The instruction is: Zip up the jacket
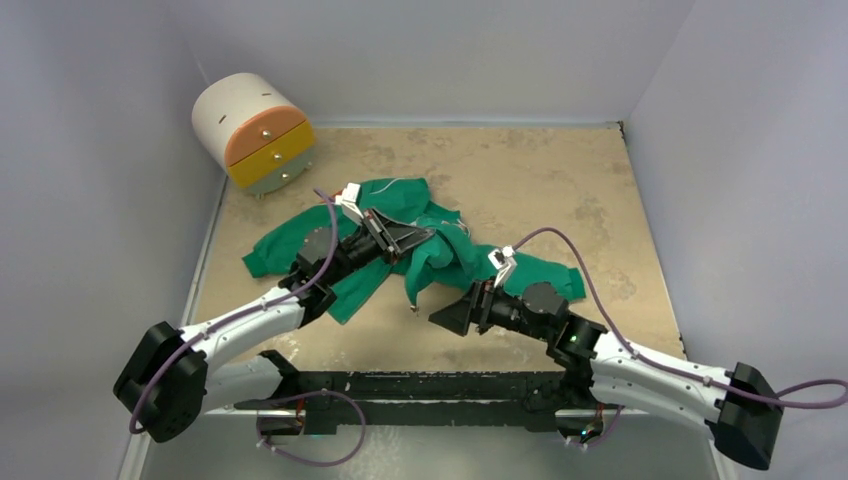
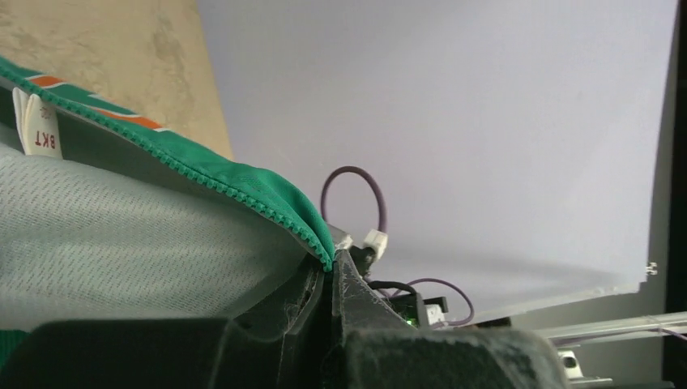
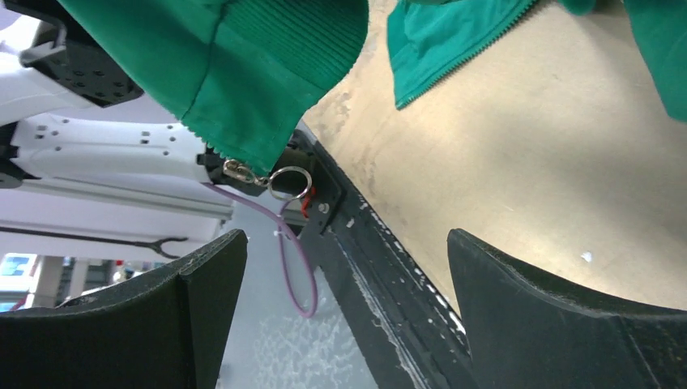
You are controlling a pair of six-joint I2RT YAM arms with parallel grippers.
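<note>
**Location.** The jacket (image 1: 400, 195) lies crumpled and open near the middle of the table (image 1: 600, 180), sleeves spread to either side. One front panel is raised off the surface.

**Left fingers** (image 2: 360, 304): clenched on the toothed front edge of that panel. The zip teeth (image 2: 235, 190) run straight into the pinch, with the pale mesh lining (image 2: 121, 235) and a white label (image 2: 36, 126) showing beneath.

**Right fingers** (image 3: 526, 308): released and spread wide, holding nothing. They hover by the table's near edge, just short of the panel's hanging bottom corner.

**Handling assessment.**
- The garment appears light and fully limp. It drapes and folds under its own weight, so it is judged to sag wherever it is unsupported.
- The ribbed hem (image 3: 308, 40) looks thicker and should give a firmer hold than the thin shell.
- The slider (image 3: 243, 172) with its ring pull (image 3: 290, 180) dangles at that hem corner. It is small, metallic and likely slippery, so it calls for a narrow, centred pinch.
- The mating zip edge (image 3: 454, 49) lies apart on the table, not engaged.

**Recommended holds.** Take the ring pull, or the hem just beside it, with the right fingers. Keep the tape taut from the existing pinch. Slack fabric is the main risk, since the teeth would buckle rather than feed.
</note>
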